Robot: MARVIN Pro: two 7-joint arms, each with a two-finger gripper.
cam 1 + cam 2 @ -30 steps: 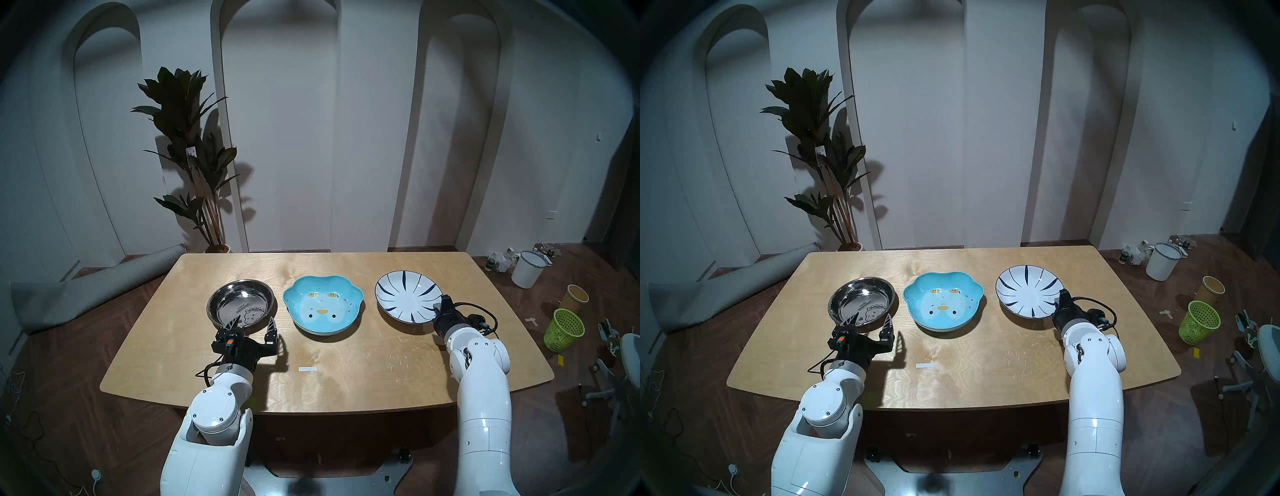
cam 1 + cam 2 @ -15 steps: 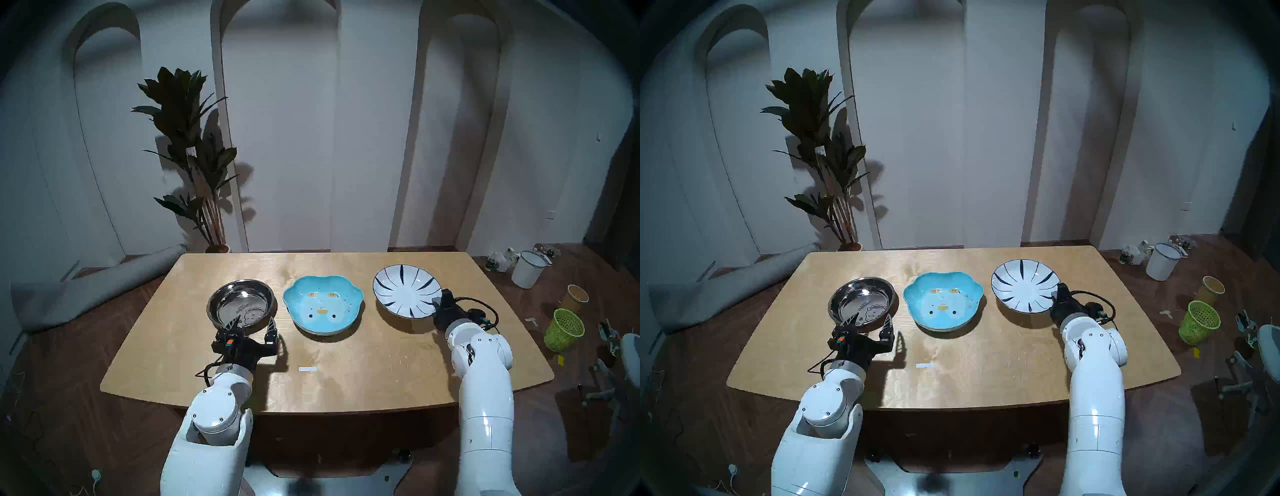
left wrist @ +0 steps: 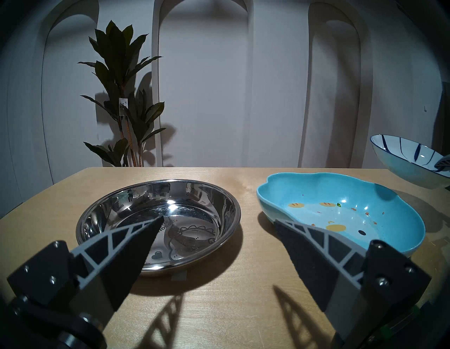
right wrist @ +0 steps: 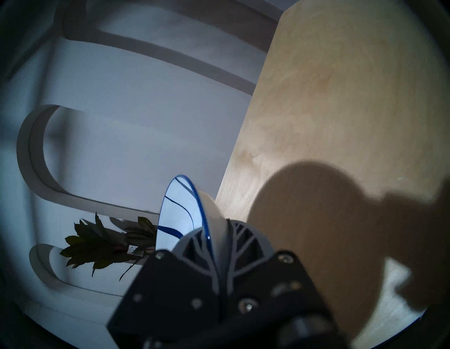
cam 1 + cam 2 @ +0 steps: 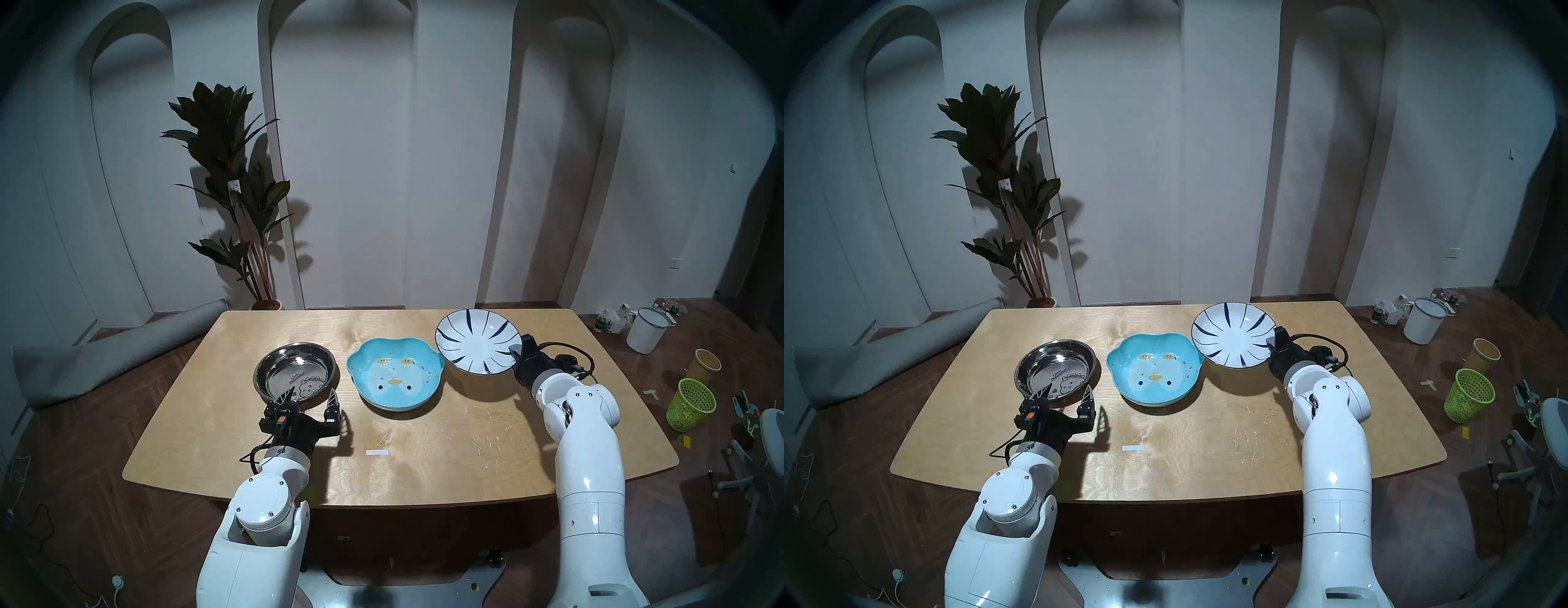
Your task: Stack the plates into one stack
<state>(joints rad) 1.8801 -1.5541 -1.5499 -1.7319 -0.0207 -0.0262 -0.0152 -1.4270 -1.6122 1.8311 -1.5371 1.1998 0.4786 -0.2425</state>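
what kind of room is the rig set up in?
Probably a staged home-style room used as a test space: arched white wall panels, a potted plant, one wooden table holding the plates, plus bins and clutter on the floor.

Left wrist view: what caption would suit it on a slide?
Open left claw faces a steel dinosaur dish and blue flower dish; striped plate hangs lifted at right.
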